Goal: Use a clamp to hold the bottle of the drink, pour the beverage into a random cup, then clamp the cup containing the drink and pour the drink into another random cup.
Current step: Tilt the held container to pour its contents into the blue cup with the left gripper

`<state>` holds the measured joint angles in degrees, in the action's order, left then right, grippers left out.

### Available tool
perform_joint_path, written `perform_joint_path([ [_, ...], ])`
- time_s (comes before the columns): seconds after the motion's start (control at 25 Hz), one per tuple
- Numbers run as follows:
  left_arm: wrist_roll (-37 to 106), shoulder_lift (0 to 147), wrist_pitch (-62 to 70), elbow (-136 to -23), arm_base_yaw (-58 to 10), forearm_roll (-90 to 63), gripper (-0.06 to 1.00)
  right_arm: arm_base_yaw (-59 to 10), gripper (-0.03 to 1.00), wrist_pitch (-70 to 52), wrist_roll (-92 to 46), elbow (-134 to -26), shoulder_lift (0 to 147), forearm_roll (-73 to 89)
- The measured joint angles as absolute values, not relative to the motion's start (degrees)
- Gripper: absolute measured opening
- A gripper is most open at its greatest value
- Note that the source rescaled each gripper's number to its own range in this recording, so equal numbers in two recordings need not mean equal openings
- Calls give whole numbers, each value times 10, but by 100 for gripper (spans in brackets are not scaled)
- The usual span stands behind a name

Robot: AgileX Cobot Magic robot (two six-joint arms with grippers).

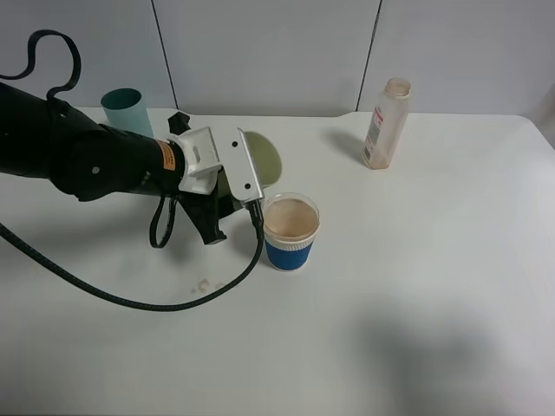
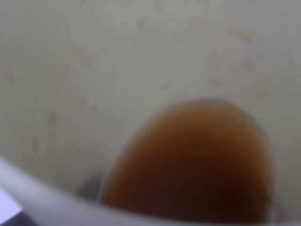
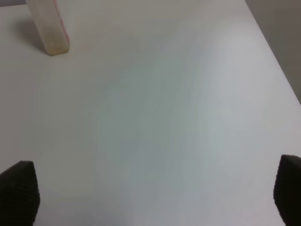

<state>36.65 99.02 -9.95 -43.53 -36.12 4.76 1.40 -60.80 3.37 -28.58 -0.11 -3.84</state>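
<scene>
The left claw [image 1: 224, 186] is pinching the pale yellow-green tumbler [image 1: 264, 160] and holding it tilted, with the brown drink [image 2: 197, 160] pooling inside it, while the blue-sleeved paper cup [image 1: 290, 230] is standing just below the claw's front. The right claw [image 3: 154, 190] is hovering spread wide above the table [image 3: 164, 117], with the bottle [image 3: 49, 28] standing well ahead of it.

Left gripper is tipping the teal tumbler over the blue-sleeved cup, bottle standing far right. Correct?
No. The tipped cup is the pale yellow-green tumbler; the teal tumbler stands upright behind the left arm, as the exterior high view shows. The rest holds.
</scene>
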Motion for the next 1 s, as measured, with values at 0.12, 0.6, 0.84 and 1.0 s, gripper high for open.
perform_joint_path([
  [0.12,366,990,-98,-435,-361,65,3,14,100,-608,34,-286,-1,-38],
  [0.6,366,990,-73,-436,-361,129,3,14,100,-608,34,-286,-1,-38],
  [0.84,366,990,-56,-437,-361,149,3,14,100,-608,34,-286,-1,-38],
  [1.0,366,990,-44,-438,-361,160,3,14,100,-608,34,-286,-1,-38],
])
